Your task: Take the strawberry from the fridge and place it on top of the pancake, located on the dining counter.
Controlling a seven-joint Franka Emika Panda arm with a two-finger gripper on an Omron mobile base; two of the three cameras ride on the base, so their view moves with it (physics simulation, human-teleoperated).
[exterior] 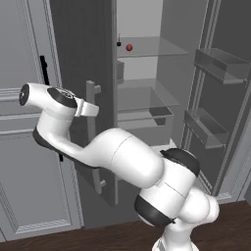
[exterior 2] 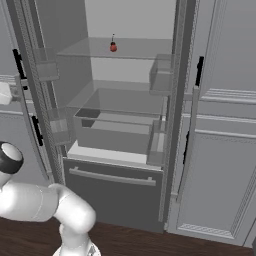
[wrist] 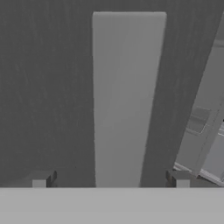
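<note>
The fridge [exterior 2: 115,195] stands with both doors swung open. On its top glass shelf lies the small red strawberry [exterior: 129,47] [exterior 2: 113,47]. My gripper [exterior: 90,109] [wrist: 110,179] is open at the left door's [exterior: 81,44] long grey bar handle [wrist: 127,100] [exterior: 91,90]. The handle runs between my two fingertips [wrist: 43,179] with a gap on each side, so nothing is gripped. The strawberry is well above and to the right of my hand. The pancake and the dining counter are out of view.
A small black ball with a thin stem [exterior: 118,43] sits just left of the strawberry. Door bins line the open right door [exterior: 220,98]. Light grey panelled cabinets [exterior: 24,147] [exterior 2: 220,150] flank the fridge. A pale crisper drawer [exterior 2: 115,132] sits below the glass shelves.
</note>
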